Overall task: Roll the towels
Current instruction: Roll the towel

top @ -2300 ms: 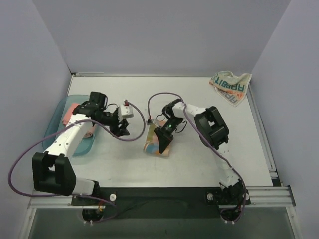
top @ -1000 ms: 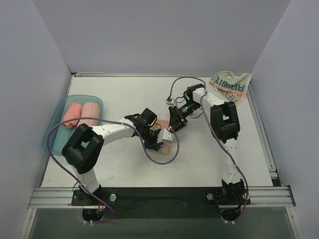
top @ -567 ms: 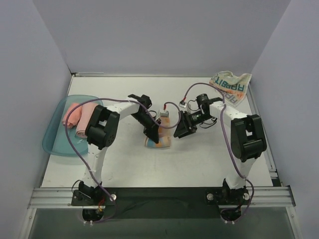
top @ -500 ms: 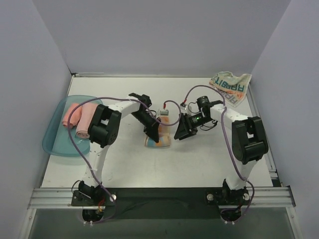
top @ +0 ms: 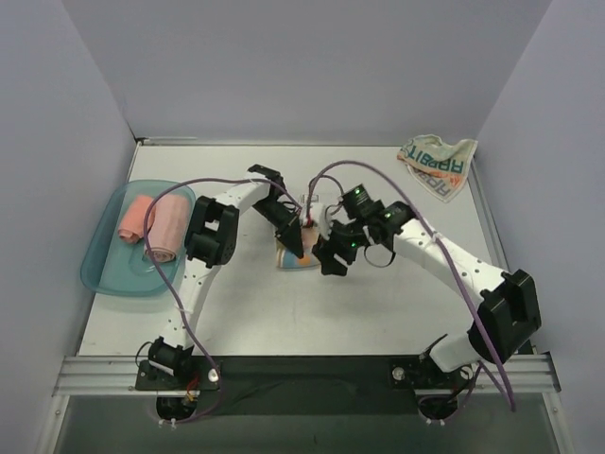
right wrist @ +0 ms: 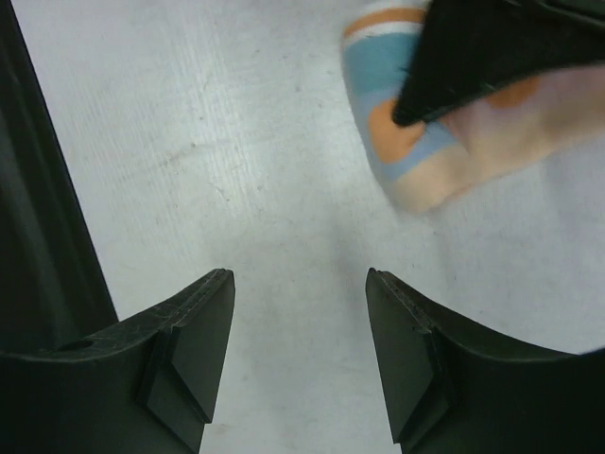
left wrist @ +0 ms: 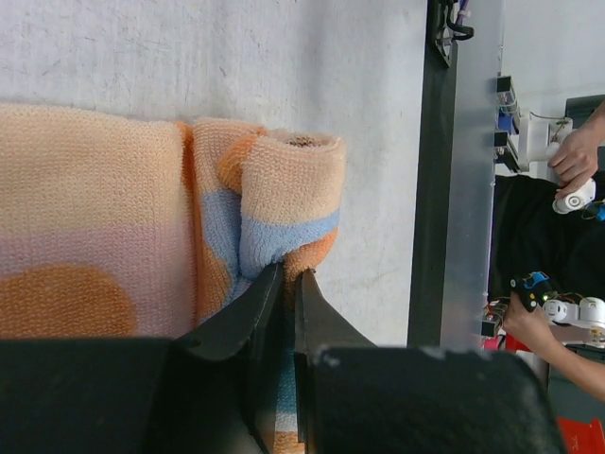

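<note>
One striped towel (left wrist: 95, 218), apparently pinched by near-shut left hand (left wrist: 286, 274); right hand (right wrist: 301, 284) gapes empty.

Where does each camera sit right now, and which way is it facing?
Top external: above and behind the robot, looking down on the table; left gripper and right gripper are both at the striped towel.
Left wrist: on the left arm, looking down at the towel's rolled end; its own fingers pinch it.
Right wrist: on the right arm, looking down at bare table; its own open fingers fill the bottom.
Shared: all three show the striped towel; the right wrist also sees the left gripper on it.
</note>
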`<state>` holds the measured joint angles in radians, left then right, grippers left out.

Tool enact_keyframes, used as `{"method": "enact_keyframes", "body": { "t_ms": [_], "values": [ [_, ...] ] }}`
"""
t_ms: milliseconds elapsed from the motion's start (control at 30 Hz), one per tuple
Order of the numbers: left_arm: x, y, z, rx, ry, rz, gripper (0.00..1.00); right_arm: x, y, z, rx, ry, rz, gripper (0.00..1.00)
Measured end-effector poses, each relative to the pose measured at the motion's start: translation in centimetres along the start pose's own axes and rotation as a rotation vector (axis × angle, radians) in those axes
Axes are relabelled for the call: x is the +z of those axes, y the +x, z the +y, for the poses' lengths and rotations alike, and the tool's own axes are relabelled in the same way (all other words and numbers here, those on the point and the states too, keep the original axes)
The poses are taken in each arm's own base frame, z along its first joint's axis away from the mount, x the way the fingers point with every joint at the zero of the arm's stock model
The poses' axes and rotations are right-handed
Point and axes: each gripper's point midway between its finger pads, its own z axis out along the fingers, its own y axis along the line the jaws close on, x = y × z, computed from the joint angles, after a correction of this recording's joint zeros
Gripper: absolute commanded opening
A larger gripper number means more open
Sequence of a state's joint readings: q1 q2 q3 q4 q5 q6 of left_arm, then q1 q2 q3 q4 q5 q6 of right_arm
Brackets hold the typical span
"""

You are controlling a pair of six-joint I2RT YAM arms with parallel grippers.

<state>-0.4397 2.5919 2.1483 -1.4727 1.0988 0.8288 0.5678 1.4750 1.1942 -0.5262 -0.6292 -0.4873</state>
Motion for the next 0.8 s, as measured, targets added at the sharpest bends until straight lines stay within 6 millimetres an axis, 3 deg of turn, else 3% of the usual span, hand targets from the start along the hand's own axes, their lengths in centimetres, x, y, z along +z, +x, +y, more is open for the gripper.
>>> {"method": "enact_keyframes", "body": {
  "t_ms": [100,167,400,567,800],
  "values": [
    [0.0,-0.1,0.1,0.002,0.003,-0.001,0.16,2.4,0.1,2.1,-0.236,0.032,0.065,0.60],
    [0.0,-0.1,0.1,0.004,0.003,-0.001,0.17,4.1,0.8,1.8,-0.339,0.068,0.110,0.60],
    [0.0,-0.2,0.1,0.011,0.003,-0.001,0.18,9.3,3.4,-3.5,-0.564,0.208,0.222,0.60],
    [-0.1,-0.3,0.2,0.019,0.001,-0.003,0.18,10.2,2.7,-5.1,-0.653,0.251,0.209,0.56],
    [-0.1,-0.3,0.2,0.018,0.002,-0.003,0.18,10.4,1.7,-5.3,-0.709,0.255,0.180,0.57]
  ]
}}
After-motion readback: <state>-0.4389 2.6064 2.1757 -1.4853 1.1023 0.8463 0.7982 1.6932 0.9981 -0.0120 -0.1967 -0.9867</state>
